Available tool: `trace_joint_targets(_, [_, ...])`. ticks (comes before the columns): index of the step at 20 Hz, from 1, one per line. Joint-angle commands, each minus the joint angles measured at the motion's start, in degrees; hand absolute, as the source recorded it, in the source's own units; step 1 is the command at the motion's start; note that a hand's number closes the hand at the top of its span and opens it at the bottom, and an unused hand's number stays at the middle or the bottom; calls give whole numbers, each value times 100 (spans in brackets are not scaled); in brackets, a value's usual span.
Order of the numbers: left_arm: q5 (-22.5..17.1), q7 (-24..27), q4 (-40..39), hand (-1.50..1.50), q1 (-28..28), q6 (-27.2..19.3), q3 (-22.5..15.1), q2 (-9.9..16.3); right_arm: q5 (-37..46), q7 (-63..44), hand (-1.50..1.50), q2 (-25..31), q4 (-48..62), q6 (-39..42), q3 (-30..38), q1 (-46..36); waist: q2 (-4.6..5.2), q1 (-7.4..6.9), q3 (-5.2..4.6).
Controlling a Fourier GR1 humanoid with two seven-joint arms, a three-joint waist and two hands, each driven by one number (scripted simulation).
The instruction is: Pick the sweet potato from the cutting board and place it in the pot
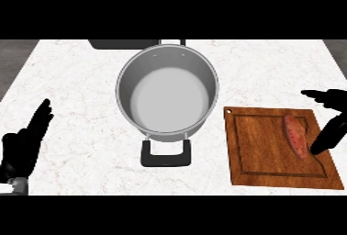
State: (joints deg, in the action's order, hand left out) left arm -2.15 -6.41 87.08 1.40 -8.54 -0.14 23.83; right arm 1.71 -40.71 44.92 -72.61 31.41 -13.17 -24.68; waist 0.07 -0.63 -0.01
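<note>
While the left robot hand point(24, 147) rests open, right robot hand point(330, 131) spread empty beside sweet potato point(295, 136), cutting board point(264, 156).

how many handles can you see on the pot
2: a black handle on the near side of the pot, toward the robot, and a far handle at the pot's rim, only partly visible. No others show.

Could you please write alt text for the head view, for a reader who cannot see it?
The robot's right hand reaches over a wooden cutting board, open beside a sweet potato lying on it. An empty steel pot stands left of the board on the marble counter; the left hand rests open at the left edge.
</note>
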Motion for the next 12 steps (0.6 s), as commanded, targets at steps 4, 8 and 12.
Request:
trace_joint_targets(4, [360,-114,-226,0,-360,-69,57,-327,808,169,-150,-563,761,384,142,-460,-2,30,1])
trace_joint_targets(8, [377,-340,144,0,-68,59,48,-384,1130,229,-150,-887,1262,418,182,-621,-1,7,2])
trace_joint_targets(12, [228,255,85,0,371,426,489,-162,1476,320,-150,-1098,920,43,240,25,-12,33,1])
